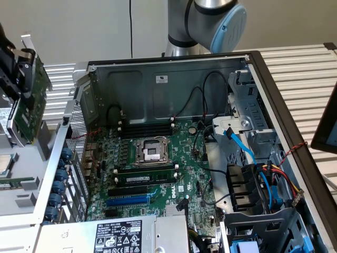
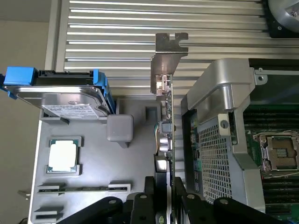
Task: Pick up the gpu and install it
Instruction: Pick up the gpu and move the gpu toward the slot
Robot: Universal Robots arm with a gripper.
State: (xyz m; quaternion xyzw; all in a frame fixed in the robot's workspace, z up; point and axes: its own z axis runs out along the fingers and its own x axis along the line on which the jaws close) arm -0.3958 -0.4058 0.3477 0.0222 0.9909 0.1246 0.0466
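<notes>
Green gpu (image 2: 166, 135) — flat, edge-on, silver-bracketed — in the black pincer's (image 2: 164, 185) grip

I find a robotics lab bench set up for computer assembly. Grounds: an open computer case (image 1: 158, 100) with bare motherboard (image 1: 189, 158) on a slotted aluminium table (image 1: 300, 68), a grey parts tray (image 2: 131, 163) holding a processor (image 2: 62, 155) and hard drive (image 2: 70, 98), my own jointed arm (image 1: 210, 21).

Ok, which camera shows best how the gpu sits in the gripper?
The wrist view: the gpu appears edge-on, clamped in the gripper, with its silver bracket at the far end. The exterior view gives its green board face at that view's left edge, held up outside the case.
</notes>
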